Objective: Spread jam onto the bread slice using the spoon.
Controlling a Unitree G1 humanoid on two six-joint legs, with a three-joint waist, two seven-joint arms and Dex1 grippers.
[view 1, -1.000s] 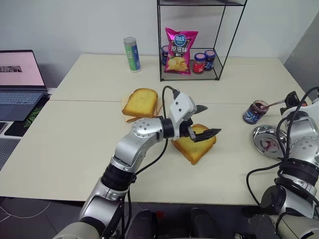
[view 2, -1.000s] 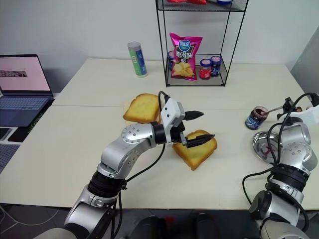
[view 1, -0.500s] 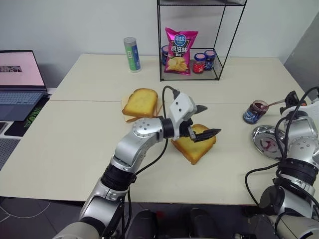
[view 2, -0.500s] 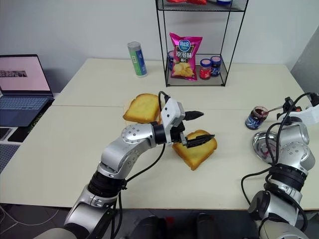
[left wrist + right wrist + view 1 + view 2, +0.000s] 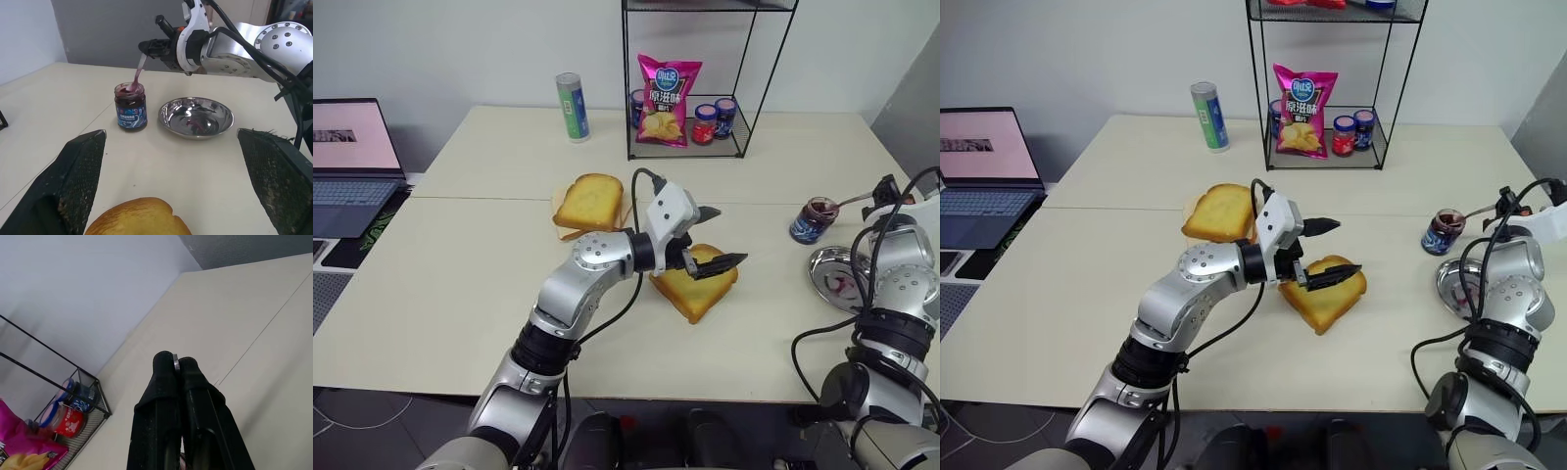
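The bread slice lies flat on the table, golden with a browner crust. My left gripper stands open just over it, pointing toward the table's right side, with the slice's rounded top showing below and between its fingers. At the right, the jam jar stands open beside the steel dish. My right gripper is shut on the spoon, whose handle slants down so the bowl sits in the jam. The handle's end shows between the shut fingers.
A round steel dish with a red smear sits right of the jar. A pile of toast slices lies behind my left arm. A wire rack with a chips bag and lidded jars, a green can and a laptop stand farther off.
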